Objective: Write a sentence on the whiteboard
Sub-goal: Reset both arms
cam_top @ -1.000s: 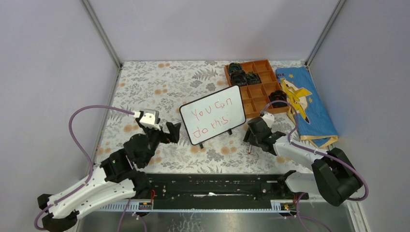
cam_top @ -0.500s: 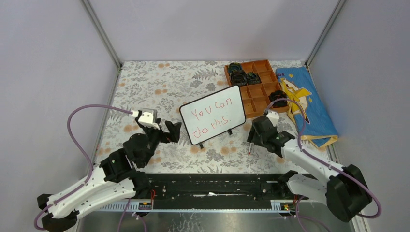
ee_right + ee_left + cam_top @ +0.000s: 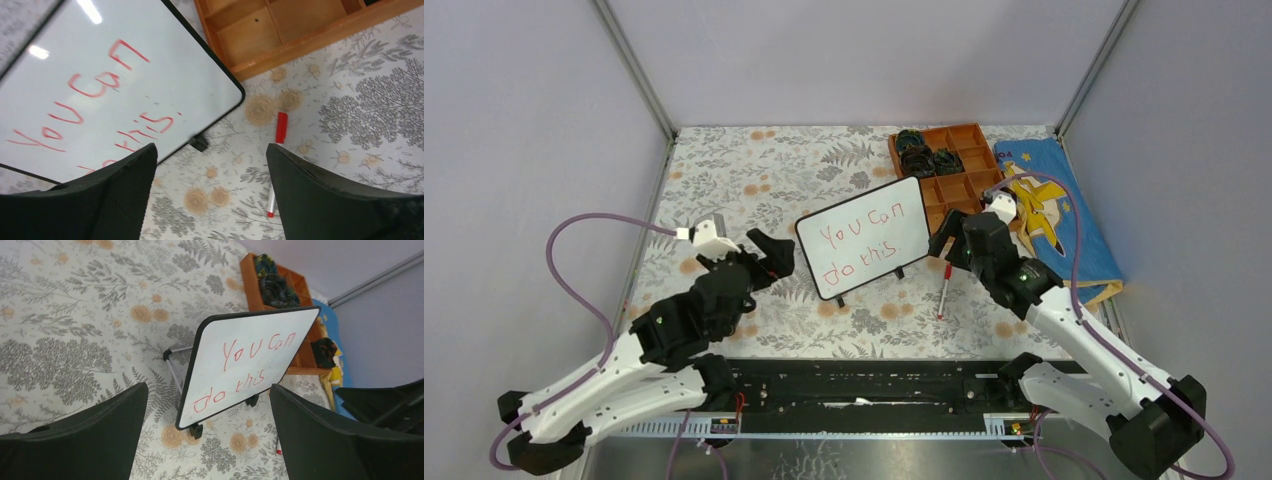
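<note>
Nearest to the arm bases, the marker (image 3: 943,291) is lying on the table (image 3: 754,180) w/ its red cap at the far end, and nothing is holding it. A bit further, the left gripper (image 3: 772,252) is hovering w/ fingers spread wide and empty, near the left edge of the whiteboard (image 3: 911,243). The right gripper (image 3: 952,238) is hovering at the right edge, also spread and empty. Between them the whiteboard is standing tilted back on its small feet, approx. mid-table. The sentence (image 3: 860,246), "You can do this" in red on two lines, is looking complete. So we are judging the writing as done and the step in hand as the retreat, i.e. getting both arms away clean. For this we are advising lifting first, then pulling back, not sweeping sideways: the frame is near both grippers and the board is prob. easy to tip. We are also advising keeping the fingers off the ink, which may smear. Behind, the brown tray (image 3: 939,129) is sitting just beside the board's far right corner.
</note>
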Controlling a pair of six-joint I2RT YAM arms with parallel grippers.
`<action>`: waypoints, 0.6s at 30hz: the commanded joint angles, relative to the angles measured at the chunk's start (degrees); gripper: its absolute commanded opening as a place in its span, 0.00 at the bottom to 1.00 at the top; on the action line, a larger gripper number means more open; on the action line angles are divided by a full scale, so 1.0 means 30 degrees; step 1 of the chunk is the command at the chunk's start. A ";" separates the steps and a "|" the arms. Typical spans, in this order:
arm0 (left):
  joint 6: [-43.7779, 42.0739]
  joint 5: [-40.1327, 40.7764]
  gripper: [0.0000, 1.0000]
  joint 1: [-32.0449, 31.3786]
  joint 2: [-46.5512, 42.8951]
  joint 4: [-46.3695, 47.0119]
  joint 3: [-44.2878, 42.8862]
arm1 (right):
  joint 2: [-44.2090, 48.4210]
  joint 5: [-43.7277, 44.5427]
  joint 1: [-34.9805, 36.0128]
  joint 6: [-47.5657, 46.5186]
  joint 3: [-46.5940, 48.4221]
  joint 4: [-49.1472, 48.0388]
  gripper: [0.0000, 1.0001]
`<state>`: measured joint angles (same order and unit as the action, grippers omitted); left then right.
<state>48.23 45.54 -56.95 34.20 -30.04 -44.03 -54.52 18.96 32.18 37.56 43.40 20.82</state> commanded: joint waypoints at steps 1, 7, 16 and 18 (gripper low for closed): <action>0.4487 0.1531 0.99 -0.0010 0.1978 -0.4943 -0.2252 | 0.0069 0.0747 -0.0132 0.0289 0.2071 -0.0764 0.91; 0.4557 0.3337 0.99 -0.0002 0.2561 -0.7050 -0.3742 | -0.0524 -0.0348 -0.0129 -0.2766 0.3024 -0.3392 1.00; -0.6996 -0.1116 0.99 -0.0002 0.0641 -0.0031 -0.4233 | -0.5628 -0.0552 -0.0055 -0.5168 1.0935 -0.2904 1.00; -0.7924 -0.1536 0.99 -0.0009 0.1398 -0.0179 -0.5903 | -0.5902 0.0683 0.0981 -0.6350 1.2227 -0.4075 1.00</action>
<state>38.24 45.89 -56.95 36.47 -38.57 -54.13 -71.75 18.28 32.10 26.83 70.67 14.20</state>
